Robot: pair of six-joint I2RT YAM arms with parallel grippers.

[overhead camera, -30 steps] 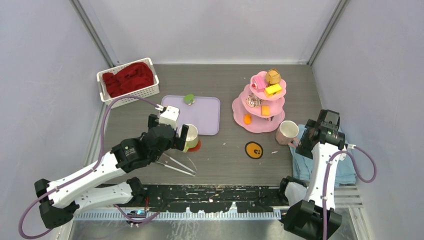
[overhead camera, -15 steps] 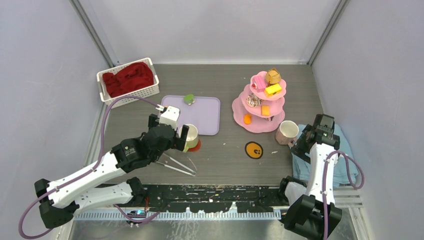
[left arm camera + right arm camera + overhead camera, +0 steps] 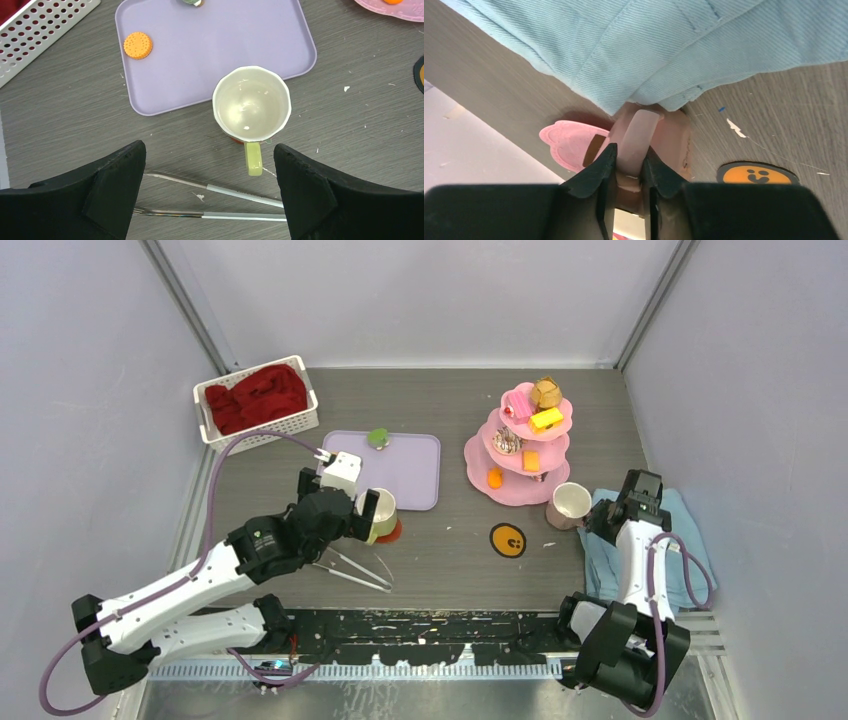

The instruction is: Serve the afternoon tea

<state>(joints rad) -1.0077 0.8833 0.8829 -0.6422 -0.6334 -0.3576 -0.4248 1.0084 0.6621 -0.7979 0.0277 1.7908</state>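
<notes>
Two arms: right jaws pinch pink mug (image 3: 570, 505) handle; left jaws gape over yellow-green mug (image 3: 251, 102).

Right gripper (image 3: 629, 157) is covering most of the pink mug's handle in top external; I'm mainly seeing its body and open top. Left wrist view is cropping the stand (image 3: 395, 6), basket (image 3: 35, 30) and green sweet (image 3: 190, 2).

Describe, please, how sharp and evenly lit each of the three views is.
Top external: even light, sharp throughout, only soft shadows around the pink stand. Left wrist: crisp, small glints inside the pale mug, jaws near-black at the bottom. Right wrist: towel weave sharp, the close pink mug handle slightly soft.
</notes>
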